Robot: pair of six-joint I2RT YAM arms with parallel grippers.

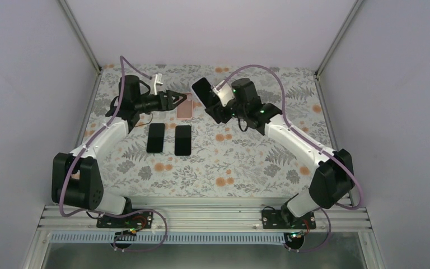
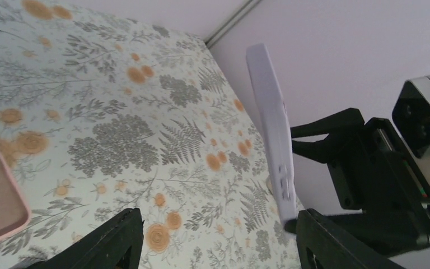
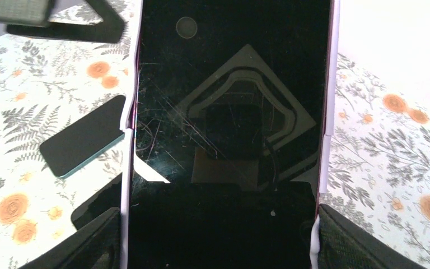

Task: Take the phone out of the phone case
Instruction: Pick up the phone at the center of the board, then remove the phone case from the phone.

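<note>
Not done yet: the phone [image 3: 224,140] sits fully inside the pale lilac phone case [image 2: 271,140], with no corner peeled. The right hand [image 3: 218,216] clamps the case by its long edges, raised above the back of the desk [image 1: 246,162]. The left hand [image 2: 218,221] is spread wide and empty, just beside the case's edge. The phone's screen is dark, glossy and scratched. The whole extraction is left to do.

no readable text, no labels, no numbers
</note>
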